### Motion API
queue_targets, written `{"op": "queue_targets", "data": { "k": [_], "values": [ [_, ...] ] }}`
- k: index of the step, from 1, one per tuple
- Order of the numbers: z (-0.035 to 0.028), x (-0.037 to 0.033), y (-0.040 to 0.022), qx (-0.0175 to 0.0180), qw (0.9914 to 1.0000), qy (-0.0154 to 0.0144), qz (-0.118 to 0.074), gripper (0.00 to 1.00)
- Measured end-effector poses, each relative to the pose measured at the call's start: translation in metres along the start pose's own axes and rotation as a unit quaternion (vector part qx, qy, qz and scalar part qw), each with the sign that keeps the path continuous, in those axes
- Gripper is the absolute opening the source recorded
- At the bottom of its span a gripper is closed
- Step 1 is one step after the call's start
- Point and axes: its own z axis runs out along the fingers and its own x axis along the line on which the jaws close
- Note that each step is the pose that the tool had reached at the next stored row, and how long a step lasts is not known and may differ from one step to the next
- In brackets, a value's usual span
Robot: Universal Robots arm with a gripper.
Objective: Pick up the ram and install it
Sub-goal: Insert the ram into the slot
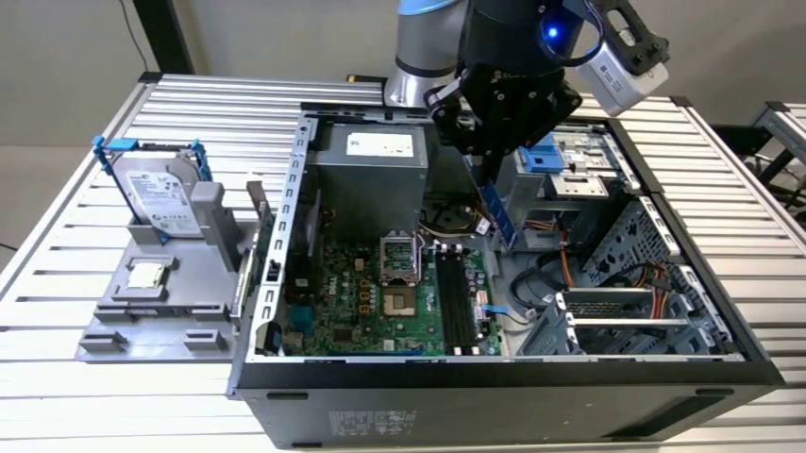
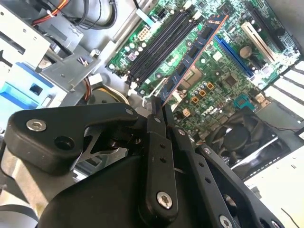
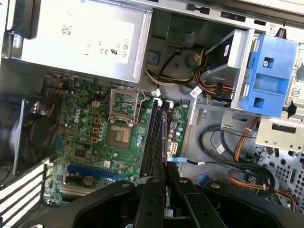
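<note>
In the second wrist view the hand (image 2: 159, 108) is gripping one end of the ram (image 2: 191, 58), its fingers (image 2: 156, 142) pressed shut against the board's two faces. The blue-green stick is reaching away from the hand over the motherboard (image 2: 223, 80), running roughly alongside the long black slots (image 2: 161, 45). In the exterior view it is pointing down into the open computer case (image 1: 504, 401), which is sitting on the slatted tabletop (image 1: 214, 104); a hard drive (image 1: 161, 193) is standing in a grey holder (image 1: 151, 311) beside the case, at the exterior view's left
</note>
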Motion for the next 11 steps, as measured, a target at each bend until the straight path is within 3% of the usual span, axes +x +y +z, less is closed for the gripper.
{"op": "queue_targets", "data": {
  "k": [11],
  "values": [
    [0.0076, -0.0078, -0.0011, 0.0003, 0.99996, 0.0001, 0.009, 0.00]
  ]
}}
